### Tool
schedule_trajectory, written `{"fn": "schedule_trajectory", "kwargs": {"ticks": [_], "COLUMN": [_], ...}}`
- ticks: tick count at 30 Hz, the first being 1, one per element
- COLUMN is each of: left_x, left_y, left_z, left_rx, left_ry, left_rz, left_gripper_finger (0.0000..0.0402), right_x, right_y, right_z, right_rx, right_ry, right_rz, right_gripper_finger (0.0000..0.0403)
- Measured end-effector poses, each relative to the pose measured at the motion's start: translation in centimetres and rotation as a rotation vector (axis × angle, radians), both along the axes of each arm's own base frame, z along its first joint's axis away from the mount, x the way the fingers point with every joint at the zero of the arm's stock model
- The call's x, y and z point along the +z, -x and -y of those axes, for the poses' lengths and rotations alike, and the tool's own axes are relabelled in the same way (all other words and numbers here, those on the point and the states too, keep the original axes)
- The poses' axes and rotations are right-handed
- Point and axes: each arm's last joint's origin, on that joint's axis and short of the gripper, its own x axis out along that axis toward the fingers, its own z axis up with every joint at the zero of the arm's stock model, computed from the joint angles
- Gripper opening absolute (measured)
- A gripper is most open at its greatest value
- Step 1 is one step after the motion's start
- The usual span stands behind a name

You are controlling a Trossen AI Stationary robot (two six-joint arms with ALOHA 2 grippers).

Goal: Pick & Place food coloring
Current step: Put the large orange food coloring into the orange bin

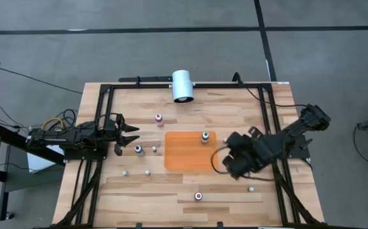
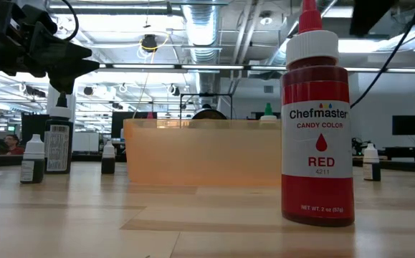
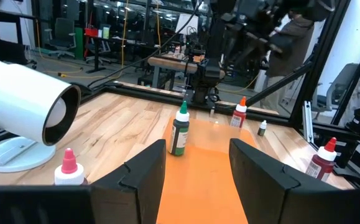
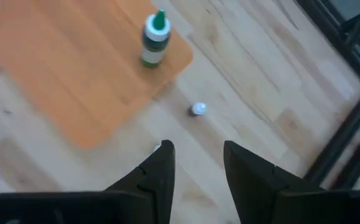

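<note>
high view: green-top bottle (image 1: 204, 137) near orange mat (image 1: 187, 156) edge; right hand (image 4: 195, 165) open, empty, probably above bare wood.

Green-topped bottle (image 1: 204, 137) stands on orange mat (image 1: 187, 156).

The left arm reaches in from the left edge of the high view, its pincer (image 1: 130, 138) at mid-left with fingers spread and empty. The right arm angles in from the right, its pincer (image 1: 229, 162) right of centre, fingers parted with nothing between them.
</note>
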Motion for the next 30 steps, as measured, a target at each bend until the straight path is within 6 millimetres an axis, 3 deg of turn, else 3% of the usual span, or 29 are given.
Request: {"fn": "schedule_trajectory", "kwargs": {"ticks": [10,15,23,30], "left_x": [0.0,0.0,0.0,0.0], "left_y": [0.0,0.0,0.0,0.0], "left_z": [0.0,0.0,0.0,0.0], "left_rx": [0.000,0.000,-0.001,-0.001], "left_ry": [0.009,0.009,0.018,0.013], "left_rz": [0.001,0.001,0.002,0.002], "left_gripper_finger": [0.0169,0.0169,0.0169,0.0169], "right_x": [0.1,0.1,0.2,-1.9], "right_y": [3.2,4.3,6.1,9.8], "right_z": [-4.4,-5.6,-7.3,-8.4], "right_rx": [0.045,0.146,0.161,0.065], "right_ry": [-0.017,-0.014,0.009,-0.011], "right_rz": [0.120,0.096,0.218,0.386], "right_gripper_finger": [0.0128,0.0127,0.0129,0.0129]}}
